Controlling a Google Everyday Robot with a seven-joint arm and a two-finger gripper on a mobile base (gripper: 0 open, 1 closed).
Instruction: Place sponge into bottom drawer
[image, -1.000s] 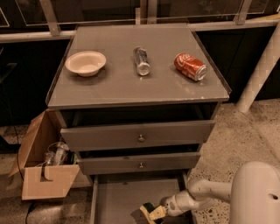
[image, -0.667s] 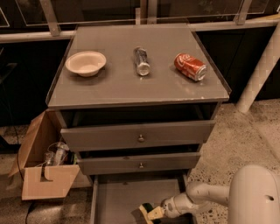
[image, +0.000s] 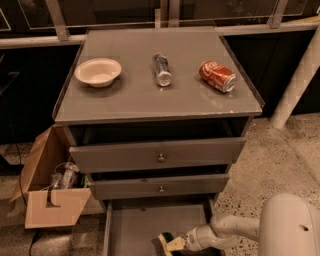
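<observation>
since a second ago the arm has sunk a little and slid left, carrying the sponge (image: 165, 243) slightly further across the open bottom drawer (image: 142, 225). the gripper (image: 179, 244) sits low at the drawer's front right, and its fingers look closed on the sponge's right end, though the contact itself is small and hard to read.

the sponge should be very light, soft and springy, so it will squash under a firm pinch and bounce back once let go. it is not fragile or slick. the best hold is across its short width, near the middle or one end.

it shows a dark green scrub face over pale yellow foam. it is tilted, just above or touching the grey drawer floor; which one i cannot tell.
</observation>
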